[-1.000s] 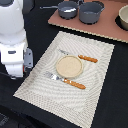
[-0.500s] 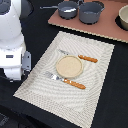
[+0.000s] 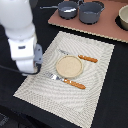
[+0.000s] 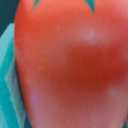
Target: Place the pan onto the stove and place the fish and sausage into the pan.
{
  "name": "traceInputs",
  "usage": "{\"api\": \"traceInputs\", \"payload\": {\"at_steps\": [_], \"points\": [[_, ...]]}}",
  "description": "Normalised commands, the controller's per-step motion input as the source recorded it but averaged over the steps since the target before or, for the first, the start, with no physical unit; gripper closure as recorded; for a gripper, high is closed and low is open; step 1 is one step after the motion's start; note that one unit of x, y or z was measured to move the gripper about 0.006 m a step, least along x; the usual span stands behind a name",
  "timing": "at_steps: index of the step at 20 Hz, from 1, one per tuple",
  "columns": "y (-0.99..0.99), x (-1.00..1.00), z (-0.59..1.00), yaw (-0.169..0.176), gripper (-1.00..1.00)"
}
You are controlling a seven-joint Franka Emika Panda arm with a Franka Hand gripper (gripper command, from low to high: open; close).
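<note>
The blue-grey pan (image 3: pixel 67 9) sits at the far left end of the pinkish-brown stove (image 3: pixel 107 26), its thin handle pointing to the exterior view's left. Something pale lies inside it; I cannot tell what. My white arm (image 3: pixel 22 42) hangs over the placemat's left edge, and its gripper is hidden. A glossy red rounded surface (image 4: pixel 70 65) with green points at one edge fills the wrist view, very close. It looks like a tomato, not the sausage. The fish is not clearly in view.
A larger grey pot (image 3: pixel 91 12) stands on the stove beside the pan. Another round vessel (image 3: pixel 123 18) is at the right edge. A striped off-white placemat (image 3: pixel 95 95) holds a tan plate (image 3: pixel 69 66), a fork (image 3: pixel 67 81) and a knife (image 3: pixel 84 58).
</note>
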Motion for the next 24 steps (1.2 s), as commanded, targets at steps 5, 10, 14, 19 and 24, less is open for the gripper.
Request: {"api": "traceInputs", "payload": {"at_steps": [5, 10, 14, 19, 24], "points": [[0.93, -0.28, 0.36, -0.04, 1.0], [0.95, -0.25, 0.17, -0.052, 1.0], [0.94, -0.25, 0.0, -0.06, 1.0], [0.97, -0.23, 0.02, -0.056, 1.0], [1.0, -0.14, 0.2, -0.055, 1.0]]}}
